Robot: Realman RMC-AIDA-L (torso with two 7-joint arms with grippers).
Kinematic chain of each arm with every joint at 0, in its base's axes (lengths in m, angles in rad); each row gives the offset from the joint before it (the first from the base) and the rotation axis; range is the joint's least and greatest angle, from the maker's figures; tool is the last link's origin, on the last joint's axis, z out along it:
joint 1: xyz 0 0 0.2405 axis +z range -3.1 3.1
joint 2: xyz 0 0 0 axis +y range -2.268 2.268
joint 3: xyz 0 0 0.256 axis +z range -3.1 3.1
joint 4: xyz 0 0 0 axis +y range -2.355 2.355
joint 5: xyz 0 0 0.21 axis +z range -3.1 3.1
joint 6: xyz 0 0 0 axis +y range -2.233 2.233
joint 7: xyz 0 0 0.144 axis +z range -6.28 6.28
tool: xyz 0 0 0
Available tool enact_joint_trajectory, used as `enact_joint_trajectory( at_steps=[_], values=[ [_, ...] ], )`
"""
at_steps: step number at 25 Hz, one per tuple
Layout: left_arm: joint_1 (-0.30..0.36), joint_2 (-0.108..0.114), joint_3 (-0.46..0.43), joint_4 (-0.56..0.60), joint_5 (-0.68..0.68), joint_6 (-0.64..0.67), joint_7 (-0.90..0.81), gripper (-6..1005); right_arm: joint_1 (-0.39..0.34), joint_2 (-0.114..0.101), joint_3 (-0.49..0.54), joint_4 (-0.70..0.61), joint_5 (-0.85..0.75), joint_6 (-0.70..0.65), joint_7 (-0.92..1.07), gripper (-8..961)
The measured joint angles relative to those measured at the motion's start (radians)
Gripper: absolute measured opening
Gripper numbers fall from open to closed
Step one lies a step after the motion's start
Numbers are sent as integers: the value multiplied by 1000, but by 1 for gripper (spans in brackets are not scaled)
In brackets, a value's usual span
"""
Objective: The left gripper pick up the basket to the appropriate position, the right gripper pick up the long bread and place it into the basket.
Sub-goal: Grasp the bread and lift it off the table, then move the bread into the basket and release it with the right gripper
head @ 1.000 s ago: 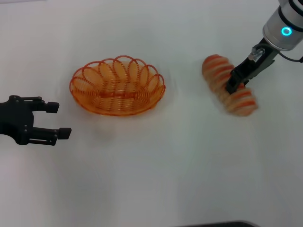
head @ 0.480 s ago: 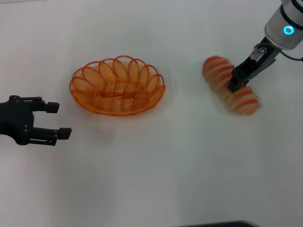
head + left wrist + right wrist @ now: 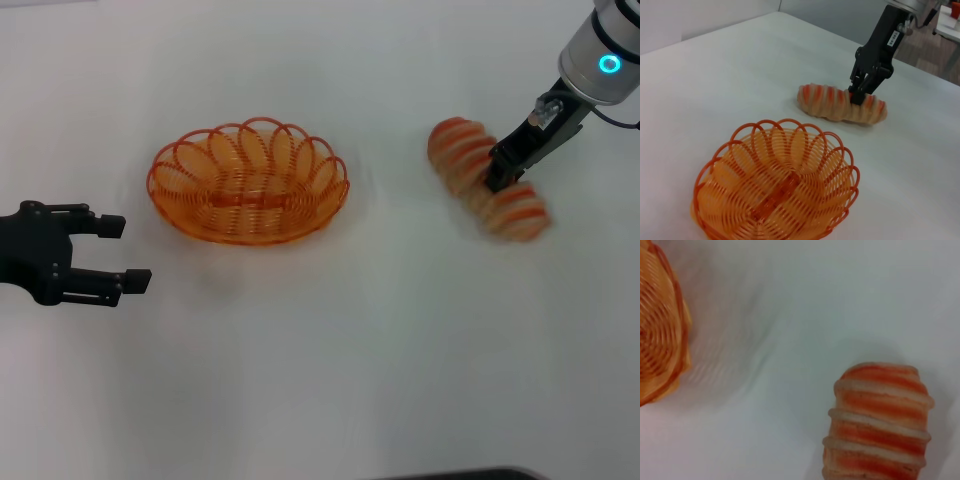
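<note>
The right gripper point(image 3: 497, 180), jaws closed on the long bread point(image 3: 487, 181), sits at three o'clock. The basket point(image 3: 249, 182) lies empty at centre; the left gripper point(image 3: 118, 255) waits open-jawed at nine o'clock.

The basket point(image 3: 249, 182) sits upright on the table point(image 3: 330, 360); my left gripper point(image 3: 112, 254) hovers open to its left, my right gripper point(image 3: 497, 176) grips the long bread point(image 3: 486, 181) well right of it
</note>
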Motion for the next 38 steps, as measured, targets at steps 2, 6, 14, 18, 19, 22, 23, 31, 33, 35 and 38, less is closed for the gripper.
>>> enact_joint_trajectory(
  at_steps=[2,6,14,18,19,22,23,31,33,35,38],
  values=[
    [0,0,1,0,0,0,0,854,0,0,0,0,0,-1,0,234],
    [0,-1,1,0,0,0,0,854,0,0,0,0,0,-2,-1,198],
    [1,-2,1,0,0,0,0,853,0,2,1,0,-1,-7,-7,157],
    [2,-3,1,0,0,0,1,853,-1,1,3,-3,-1,-11,-8,157],
    [2,-3,1,0,0,0,1,854,-3,0,4,-12,-1,-15,-8,157],
    [2,-3,1,0,0,0,0,854,-15,1,5,-60,0,-26,-8,157],
    [2,-3,1,0,0,0,0,854,-20,1,6,-76,2,-32,-8,158],
    [4,-4,2,0,0,6,-4,853,-24,-57,45,-103,126,-46,-64,158],
    [5,-4,2,0,0,8,-5,853,-21,-75,54,-103,156,-48,-80,158],
    [5,-5,2,0,0,10,-7,853,-19,-92,61,-103,186,-51,-98,158],
    [5,-5,2,0,0,13,-8,853,-11,-127,70,-104,238,-62,-123,158]
  ],
)
